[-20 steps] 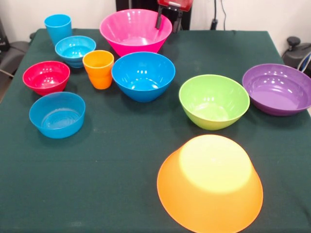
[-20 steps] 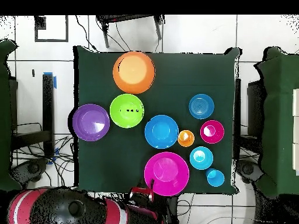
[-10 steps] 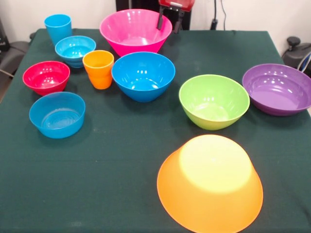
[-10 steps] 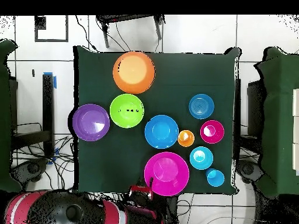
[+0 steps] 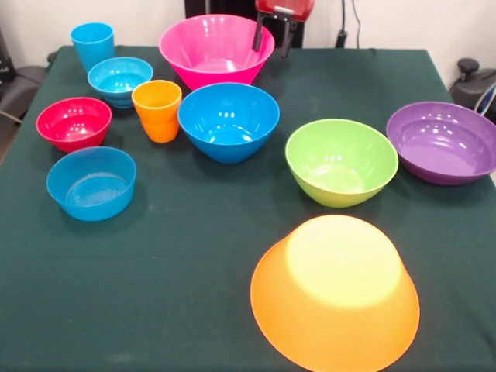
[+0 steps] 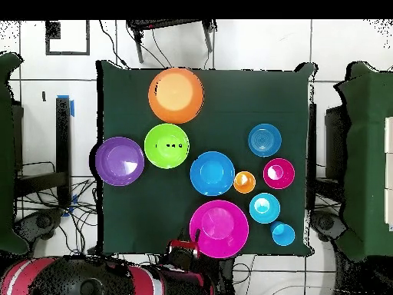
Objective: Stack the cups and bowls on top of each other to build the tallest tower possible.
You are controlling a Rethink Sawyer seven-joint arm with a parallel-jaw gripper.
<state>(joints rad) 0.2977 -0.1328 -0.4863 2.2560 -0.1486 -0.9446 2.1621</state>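
Note:
All bowls and cups stand apart on the green cloth; no tower stands. The big orange bowl (image 5: 335, 291) lies upside down at the front. Behind it sit the green bowl (image 5: 341, 160), purple bowl (image 5: 442, 141), large blue bowl (image 5: 229, 120) and pink bowl (image 5: 216, 48). On the left are the orange cup (image 5: 156, 110), light blue cup (image 5: 93, 44), red bowl (image 5: 74, 122) and two small light blue bowls (image 5: 119, 80) (image 5: 91, 182). My gripper (image 5: 273, 36) hangs open at the pink bowl's right rim, one finger in front of the rim, holding nothing. From above the gripper (image 6: 184, 250) sits by the pink bowl (image 6: 219, 228).
The green tablecloth (image 5: 194, 271) ends close behind the pink bowl. Chairs (image 6: 349, 154) stand at the table's sides, and cables lie on the tiled floor (image 6: 46, 177) around it.
The gripper has shifted slightly sideways along the pink bowl's rim. No bowl or cup has moved.

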